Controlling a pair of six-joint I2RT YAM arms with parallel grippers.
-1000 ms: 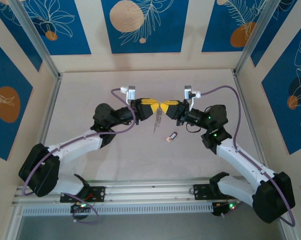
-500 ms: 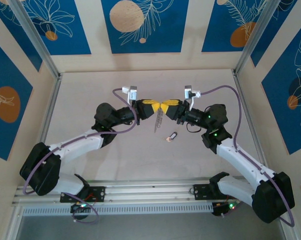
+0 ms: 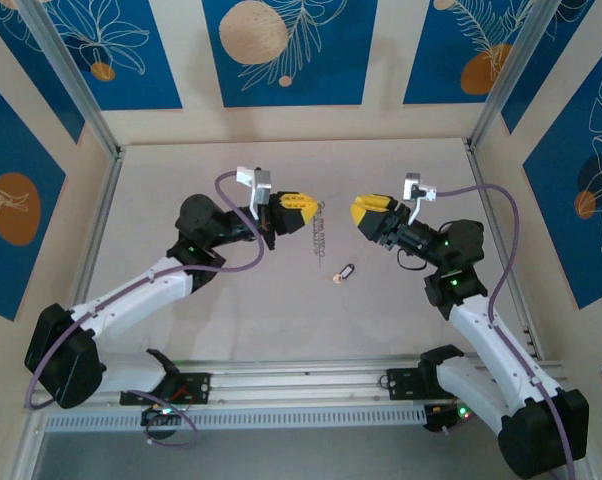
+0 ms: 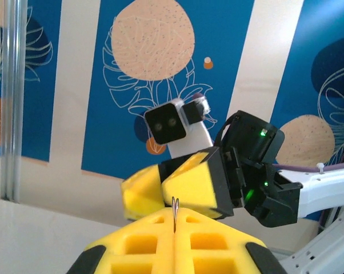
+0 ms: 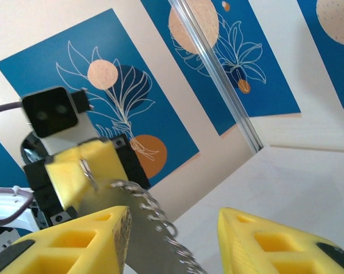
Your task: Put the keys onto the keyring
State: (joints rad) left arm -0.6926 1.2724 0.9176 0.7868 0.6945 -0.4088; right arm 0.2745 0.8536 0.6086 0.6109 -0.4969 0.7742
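- The thin grey metal keyring (image 3: pixel 319 234) hangs from the left gripper (image 3: pixel 309 212), which is pinched tight on it. It looks light, stiff and slippery.
- The right gripper (image 3: pixel 359 214) is partly open and empty.
- The tiny dark key with a tan end (image 3: pixel 344 272) lies on the table (image 3: pixel 281 310). Pinch its flat sides.

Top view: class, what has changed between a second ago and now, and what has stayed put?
The right gripper opened, let go of the keyring and drew back to the right. The left gripper rose slightly and keeps the keyring pinched, hanging below its tips. The key stayed where it lay.
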